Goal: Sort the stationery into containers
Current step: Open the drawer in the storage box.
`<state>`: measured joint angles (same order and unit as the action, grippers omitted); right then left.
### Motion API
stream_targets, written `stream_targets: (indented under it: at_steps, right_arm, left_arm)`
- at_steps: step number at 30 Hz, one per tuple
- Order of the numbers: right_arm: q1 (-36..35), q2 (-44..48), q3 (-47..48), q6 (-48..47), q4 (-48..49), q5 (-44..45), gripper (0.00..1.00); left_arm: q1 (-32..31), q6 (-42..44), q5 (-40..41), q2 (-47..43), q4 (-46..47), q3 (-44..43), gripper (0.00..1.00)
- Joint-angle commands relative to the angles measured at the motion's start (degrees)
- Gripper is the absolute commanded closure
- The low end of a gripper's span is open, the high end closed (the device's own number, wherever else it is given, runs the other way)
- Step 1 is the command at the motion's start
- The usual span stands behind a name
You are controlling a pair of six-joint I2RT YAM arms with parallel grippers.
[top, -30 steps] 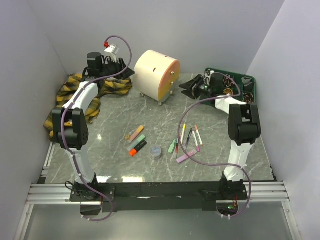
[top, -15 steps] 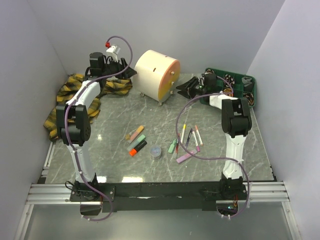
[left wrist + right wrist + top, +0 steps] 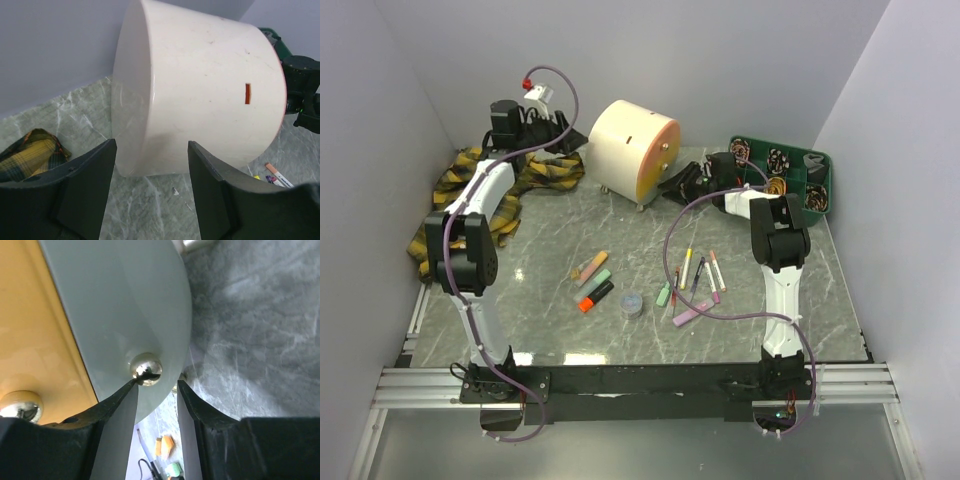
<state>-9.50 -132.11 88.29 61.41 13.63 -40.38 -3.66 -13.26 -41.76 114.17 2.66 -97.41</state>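
Observation:
The cream cylindrical cabinet (image 3: 628,143) lies on its side at the back, its orange front (image 3: 657,170) facing right. My left gripper (image 3: 568,142) stands open at its rear left; in the left wrist view the cabinet (image 3: 200,90) fills the space ahead of the left gripper (image 3: 151,149). My right gripper (image 3: 674,184) is open at the cabinet's front. Its left fingertip (image 3: 131,387) touches a silver ball knob (image 3: 146,366) on a pale panel beside the orange drawer (image 3: 30,335). Highlighters (image 3: 594,281), a grey tin (image 3: 633,303) and pens (image 3: 698,276) lie on the table.
The dark green tray (image 3: 821,160) with coiled bands in its compartments stands at the back right. A yellow-black plaid cloth (image 3: 470,190) is bunched at the back left. A second knob (image 3: 20,407) sits on the orange face. Grey walls close in the table on three sides.
My right gripper has swung left from the green tray to the cabinet's front and narrowed a little. The left gripper has moved slightly left behind the cabinet.

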Motion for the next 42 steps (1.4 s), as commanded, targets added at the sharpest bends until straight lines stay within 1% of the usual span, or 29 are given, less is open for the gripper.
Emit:
stream_targets:
  at_steps: [1, 2, 3, 5, 12, 15, 30, 37, 40, 41, 42]
  right_arm:
    - [0.36, -0.86, 3.29, -1.64, 1.14, 0.66, 0.56]
    - [0.27, -0.78, 3.29, -1.55, 1.31, 0.48, 0.56]
    - [0.36, -0.69, 3.29, -1.55, 1.57, 0.48, 0.56]
    - [0.36, -0.43, 3.20, -1.73, 1.84, 0.04, 0.57]
    - [0.97, -0.42, 3.38, -2.43, 2.02, 0.30, 0.59]
    - [1.15, -0.51, 3.38, -2.26, 2.72, 0.22, 0.61]
    - [1.32, -1.74, 4.26, -1.99, 4.12, 0.21, 0.62]
    - [1.24, -2.62, 4.96, -1.38, 5.53, -0.05, 0.65]
    - [1.23, -3.06, 5.22, -0.85, 5.62, -0.14, 0.64]
    - [1.15, -3.15, 5.14, -0.68, 5.79, -0.05, 0.63]
    - [1.06, -3.32, 4.96, 0.02, 6.49, -0.40, 0.59]
  left_arm:
    - [1.29, 0.34, -0.96, -5.62, 0.86, 0.37, 0.35]
    - [1.37, 0.60, -1.39, -5.80, 0.77, 0.64, 0.35]
    - [1.38, 0.51, -1.48, -5.89, 0.69, 0.90, 0.25]
    - [1.46, 0.16, -2.01, -5.89, 0.86, 1.60, 0.01]
    - [1.38, -0.90, -2.98, -4.75, 2.35, 1.34, 0.01]
    - [1.38, -0.37, -2.80, -4.57, 1.83, 0.90, 0.00]
    - [0.94, 1.13, -1.84, -5.01, 0.77, 1.96, 0.01]
    - [0.67, 1.83, -1.40, -4.40, 0.33, 1.78, 0.01]
    - [0.58, 2.09, -1.14, -4.31, 0.07, 1.78, 0.01]
    - [0.50, 2.27, -1.13, -4.22, -0.02, 1.78, 0.01]
    - [0.50, 2.36, -1.13, -4.22, -0.02, 1.61, 0.01]
